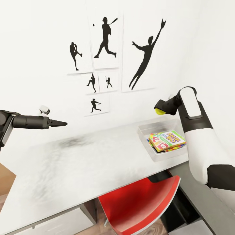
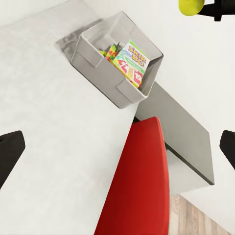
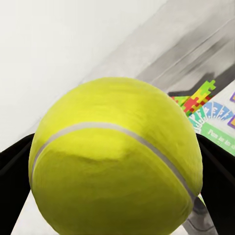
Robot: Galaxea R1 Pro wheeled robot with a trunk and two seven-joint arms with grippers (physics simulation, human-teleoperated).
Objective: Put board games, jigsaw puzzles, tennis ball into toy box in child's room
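Observation:
My right gripper (image 1: 160,107) is shut on the tennis ball (image 1: 159,112), a yellow-green ball held in the air above the far edge of the toy box (image 1: 144,134). The ball (image 3: 115,156) sits between both black fingers (image 3: 12,164) in the right wrist view. The grey toy box (image 2: 98,73) stands at the right end of the table (image 1: 81,163). Inside it, a green and white board game (image 1: 168,139) lies on a multicoloured jigsaw puzzle (image 1: 176,148). My left gripper (image 1: 63,123) hovers open over the table's left part, holding nothing. The bed is out of view.
A red and white chair (image 1: 140,204) is tucked under the table's front edge. A lower dark grey side unit (image 2: 181,127) adjoins the table beyond the toy box. Baseball silhouette posters (image 1: 104,42) hang on the white wall behind the table.

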